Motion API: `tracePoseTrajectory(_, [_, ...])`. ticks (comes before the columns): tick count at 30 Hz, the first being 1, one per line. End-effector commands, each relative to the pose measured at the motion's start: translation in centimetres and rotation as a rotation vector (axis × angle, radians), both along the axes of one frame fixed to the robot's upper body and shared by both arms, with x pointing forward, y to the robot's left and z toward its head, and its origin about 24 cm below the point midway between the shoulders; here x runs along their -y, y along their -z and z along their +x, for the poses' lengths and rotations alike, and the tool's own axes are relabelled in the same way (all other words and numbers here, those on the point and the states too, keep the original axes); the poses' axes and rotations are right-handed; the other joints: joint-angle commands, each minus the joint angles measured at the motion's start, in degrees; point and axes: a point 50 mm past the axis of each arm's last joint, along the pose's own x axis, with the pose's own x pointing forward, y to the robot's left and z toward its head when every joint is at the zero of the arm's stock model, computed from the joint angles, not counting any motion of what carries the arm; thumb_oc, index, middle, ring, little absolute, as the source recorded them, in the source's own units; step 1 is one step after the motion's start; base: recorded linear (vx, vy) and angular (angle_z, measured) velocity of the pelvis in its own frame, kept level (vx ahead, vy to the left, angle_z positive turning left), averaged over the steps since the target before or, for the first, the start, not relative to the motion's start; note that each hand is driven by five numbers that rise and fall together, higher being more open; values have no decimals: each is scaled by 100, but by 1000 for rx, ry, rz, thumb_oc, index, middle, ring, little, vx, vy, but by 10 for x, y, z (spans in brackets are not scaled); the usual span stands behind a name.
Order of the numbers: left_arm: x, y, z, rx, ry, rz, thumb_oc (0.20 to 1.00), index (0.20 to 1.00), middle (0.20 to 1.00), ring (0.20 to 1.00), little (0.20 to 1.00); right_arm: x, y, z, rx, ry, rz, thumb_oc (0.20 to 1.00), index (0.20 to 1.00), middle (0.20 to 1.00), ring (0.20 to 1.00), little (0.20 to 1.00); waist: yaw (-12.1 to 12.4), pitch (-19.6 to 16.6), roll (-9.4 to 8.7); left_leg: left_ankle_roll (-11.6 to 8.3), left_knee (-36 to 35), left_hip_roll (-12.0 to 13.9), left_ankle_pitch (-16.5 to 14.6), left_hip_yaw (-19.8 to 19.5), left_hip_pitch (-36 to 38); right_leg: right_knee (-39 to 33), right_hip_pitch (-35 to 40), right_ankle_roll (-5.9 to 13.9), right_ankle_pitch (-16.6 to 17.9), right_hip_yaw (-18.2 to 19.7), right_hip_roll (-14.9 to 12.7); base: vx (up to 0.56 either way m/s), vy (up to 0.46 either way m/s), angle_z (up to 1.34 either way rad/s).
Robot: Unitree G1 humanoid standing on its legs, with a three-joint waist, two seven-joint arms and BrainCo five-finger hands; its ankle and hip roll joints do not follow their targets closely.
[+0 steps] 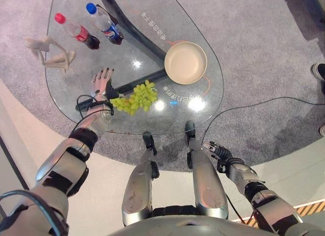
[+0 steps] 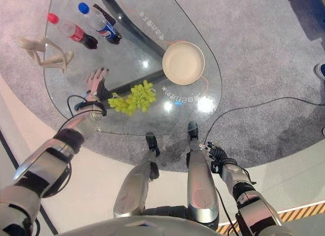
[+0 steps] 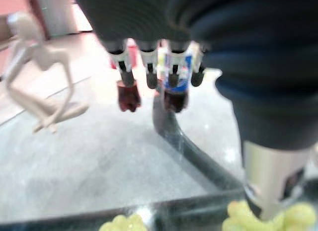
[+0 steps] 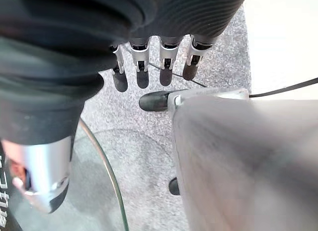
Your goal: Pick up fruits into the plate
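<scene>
A bunch of green grapes (image 1: 136,97) lies on the glass table (image 1: 66,86), near its front edge. A beige round plate (image 1: 185,62) stands on the table to the right of the grapes and farther back, with nothing in it. My left hand (image 1: 103,83) hovers over the table just left of the grapes, fingers straight and open; in the left wrist view its thumb (image 3: 271,176) sits right above the grapes (image 3: 238,222). My right hand (image 1: 217,150) hangs low at the right, off the table, fingers relaxed and open.
Two bottles stand at the table's far left: a red-capped one (image 1: 77,31) and a blue-capped one (image 1: 104,23). A white figurine (image 1: 51,52) lies left of my left hand. A dark curved bar (image 1: 134,33) runs under the glass. A person's shoe (image 1: 318,71) shows at the right edge.
</scene>
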Motion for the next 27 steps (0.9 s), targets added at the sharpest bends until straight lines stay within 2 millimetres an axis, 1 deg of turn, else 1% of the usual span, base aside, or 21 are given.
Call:
tracePoseTrajectory(1, [-25, -12, 0, 10, -94, 104, 1000, 1000, 1000, 1000, 1000, -12, 3, -4, 13, -8, 39, 1000, 1000, 1000, 1000, 1000, -54, -134, -311, 262, 809, -493, -486, -473, -721, 718, -655, -136, -352, 75, 421, -12, -12, -5])
tracePoseTrajectory(2, [-26, -16, 2, 4, -109, 137, 1000, 1000, 1000, 1000, 1000, -15, 1, -1, 26, -8, 48, 1000, 1000, 1000, 1000, 1000, -86, -134, -332, 256, 876, -502, -475, -463, -869, 785, -810, -145, -347, 87, 451, -15, -9, -6])
tracePoseTrajectory(5, [-27, -17, 5, -30, -132, 173, 1000, 1000, 1000, 1000, 1000, -15, -1, 2, 47, 0, 62, 1000, 1000, 1000, 1000, 1000, -146, -134, -359, 242, 1038, -514, -472, -470, -1140, 912, -1065, -167, -350, 121, 497, -12, -10, -11])
tracePoseTrajectory(9, [-27, -14, 7, -81, -148, 184, 1000, 1000, 1000, 1000, 1000, -17, -4, 5, 65, 5, 74, 1000, 1000, 1000, 1000, 1000, -198, -134, -379, 237, 1172, -509, -488, -454, -1383, 1011, -1300, -174, -353, 155, 528, -15, -12, -2])
tracePoseTrajectory(17, [-21, 3, 6, -200, -144, 139, 1000, 1000, 1000, 1000, 1000, -18, -9, 10, 102, 19, 93, 1000, 1000, 1000, 1000, 1000, -245, -134, -382, 239, 1298, -529, -495, -466, -1739, 1110, -1640, -182, -345, 183, 586, -8, -4, 0])
tracePoseTrajectory(18, [-19, 8, 5, -207, -150, 133, 1000, 1000, 1000, 1000, 1000, -19, -11, 13, 112, 18, 98, 1000, 1000, 1000, 1000, 1000, -244, -134, -384, 237, 1313, -529, -491, -467, -1795, 1123, -1689, -185, -346, 190, 597, 0, 0, 0])
tracePoseTrajectory(21, [-20, 13, 3, -213, -163, 123, 1000, 1000, 1000, 1000, 1000, -21, -13, 15, 130, 17, 108, 1000, 1000, 1000, 1000, 1000, -247, -134, -391, 233, 1355, -535, -490, -469, -1890, 1145, -1769, -190, -342, 201, 607, -13, 2, 0])
tracePoseTrajectory(24, [-24, 16, 0, -205, -214, 115, 1000, 1000, 1000, 1000, 1000, -26, -20, 22, 177, 14, 137, 1000, 1000, 1000, 1000, 1000, -266, -134, -417, 224, 1434, -542, -487, -460, -2089, 1174, -1955, -184, -307, 215, 619, -27, 5, 0])
tracePoseTrajectory(27, [-30, 17, -2, -183, -259, 114, 1000, 1000, 1000, 1000, 1000, -29, -23, 24, 201, 12, 154, 1000, 1000, 1000, 1000, 1000, -269, -134, -450, 214, 1531, -554, -493, -454, -2268, 1210, -2117, -182, -271, 206, 614, -41, -6, 0])
